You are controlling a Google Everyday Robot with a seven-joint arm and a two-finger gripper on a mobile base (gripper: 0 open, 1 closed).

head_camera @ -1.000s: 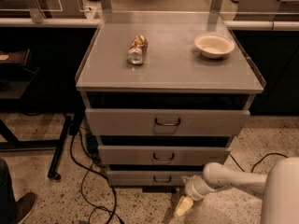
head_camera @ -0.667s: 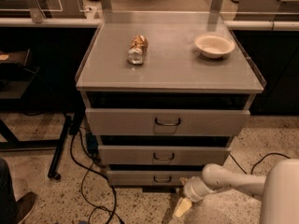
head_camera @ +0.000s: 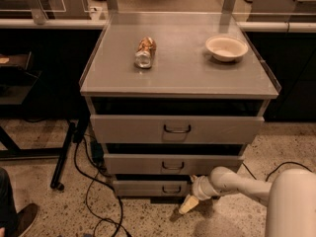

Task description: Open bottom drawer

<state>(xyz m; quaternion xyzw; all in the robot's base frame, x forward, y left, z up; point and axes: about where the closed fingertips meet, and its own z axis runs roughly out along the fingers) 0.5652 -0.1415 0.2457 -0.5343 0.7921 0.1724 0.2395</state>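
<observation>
Low down near the speckled floor (head_camera: 44, 147), the gripper (head_camera: 189, 205) hangs off the white arm (head_camera: 237, 181), pointing down and leftward; this pincer is fully open. Just up and to its left sits the bottom drawer (head_camera: 143, 187), whose small dark wire handle (head_camera: 172, 189) the pincer is near but not touching. Higher above it come the middle drawer (head_camera: 173, 164) and top drawer (head_camera: 176, 129). Far above, on the cabinet top (head_camera: 182, 78), lie a crushed can (head_camera: 144, 52) and a pale bowl (head_camera: 226, 48). Cables (head_camera: 96, 181) trail well to the left.
</observation>
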